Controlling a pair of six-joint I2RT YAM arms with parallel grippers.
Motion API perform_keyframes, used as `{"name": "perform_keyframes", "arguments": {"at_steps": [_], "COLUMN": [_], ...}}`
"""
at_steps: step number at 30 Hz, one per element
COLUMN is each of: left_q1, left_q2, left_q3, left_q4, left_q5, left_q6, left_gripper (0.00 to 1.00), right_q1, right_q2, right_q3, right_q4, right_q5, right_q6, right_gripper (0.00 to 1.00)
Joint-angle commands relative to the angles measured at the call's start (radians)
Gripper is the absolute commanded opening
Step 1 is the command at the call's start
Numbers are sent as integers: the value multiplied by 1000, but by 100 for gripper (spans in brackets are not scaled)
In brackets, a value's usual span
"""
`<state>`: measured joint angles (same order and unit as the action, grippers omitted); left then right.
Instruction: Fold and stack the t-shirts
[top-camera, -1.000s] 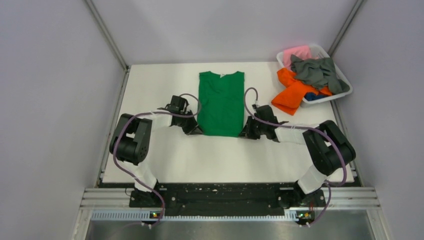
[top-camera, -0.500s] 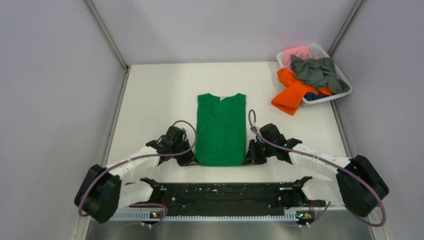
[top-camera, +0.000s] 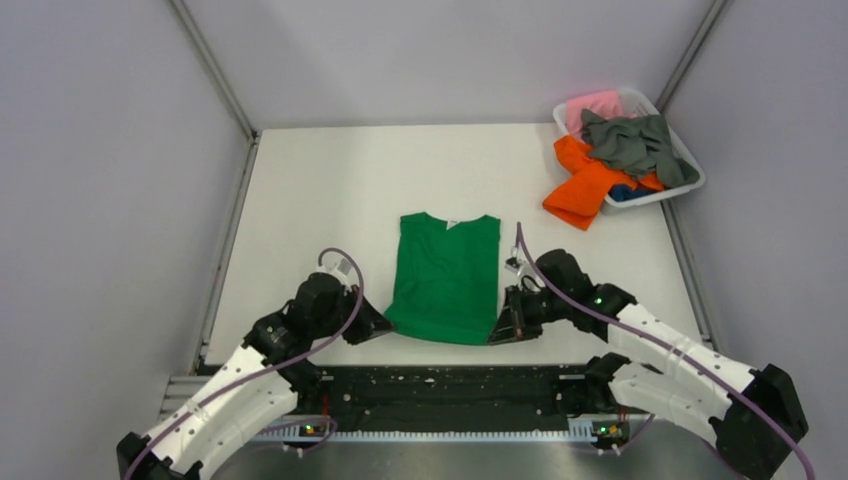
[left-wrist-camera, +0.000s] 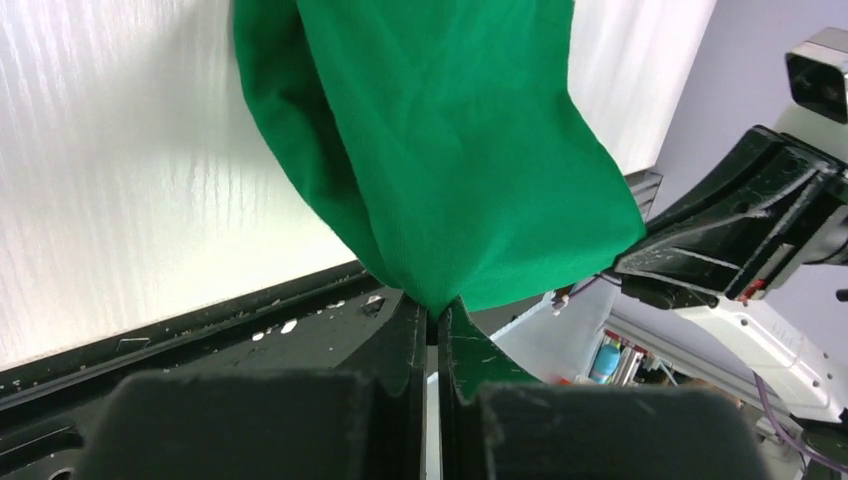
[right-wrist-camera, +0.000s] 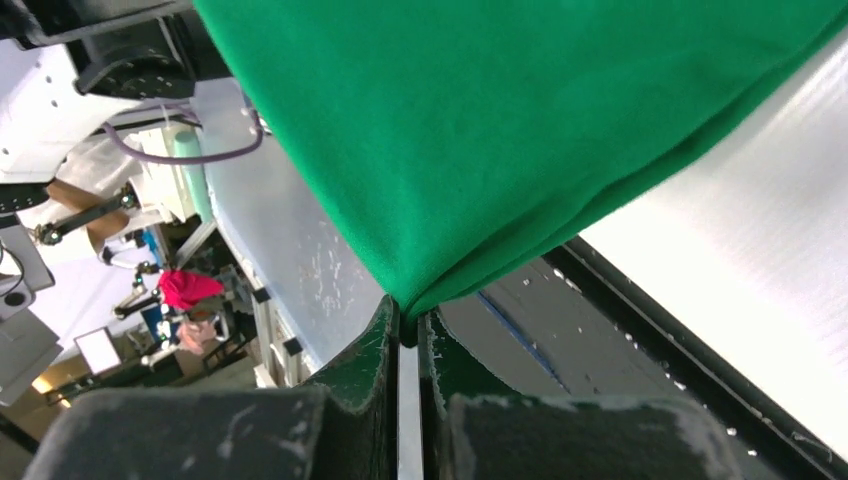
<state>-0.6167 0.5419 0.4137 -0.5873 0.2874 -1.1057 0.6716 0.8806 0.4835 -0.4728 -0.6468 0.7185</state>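
A bright green t-shirt (top-camera: 447, 275), sleeves folded in, lies lengthwise on the white table, collar at the far end. Its near hem is lifted off the surface. My left gripper (top-camera: 385, 325) is shut on the hem's near left corner (left-wrist-camera: 432, 300). My right gripper (top-camera: 497, 335) is shut on the near right corner (right-wrist-camera: 408, 305). In both wrist views the green cloth (right-wrist-camera: 480, 130) hangs stretched above the pinched jaws. The orange t-shirt (top-camera: 583, 188), dark grey t-shirt (top-camera: 630, 145), pink t-shirt (top-camera: 592, 105) and a bit of the blue t-shirt (top-camera: 622, 193) sit piled at the far right.
A white plastic basket (top-camera: 690, 180) at the far right corner holds the piled shirts, with the orange one spilling over its rim onto the table (top-camera: 300, 200). The black base rail (top-camera: 440, 385) runs along the near edge, just under both grippers.
Both grippers have pulled back toward the near edge, dragging the green t-shirt with them. Its near hem has risen off the table at the rail.
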Motion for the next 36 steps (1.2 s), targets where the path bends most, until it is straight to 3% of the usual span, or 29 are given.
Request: {"name": "perform_keyframes", "arguments": {"at_steps": [1,11,17,21,26,36], "left_q1": [2,4,47,113,214,262], "left_q2": [50,318,484,578,711,988], "left_q3": [121,365,509,545,596,765], "left_q4": [39,159,167,214,302,314], "left_q5": [-115,-349,-382,-351,-203,-152], "left_q6": [48,217,296,315,326,343], "left_gripper": [0,0,0,0,0,0], "right_q1": [-16,-208,-284,-339,-392,-484], "right_q2": [29,191,286,333,414,612], "right_q3": [126,282,372,408,447,504], "right_q4": [-4,111,98,99,118,229], "right_q5": [47,24,10,15,1,-42], "right_q6": [-34,-127,-176,-196,-211,-221], "right_gripper": [0,0,0,0,0,0]}}
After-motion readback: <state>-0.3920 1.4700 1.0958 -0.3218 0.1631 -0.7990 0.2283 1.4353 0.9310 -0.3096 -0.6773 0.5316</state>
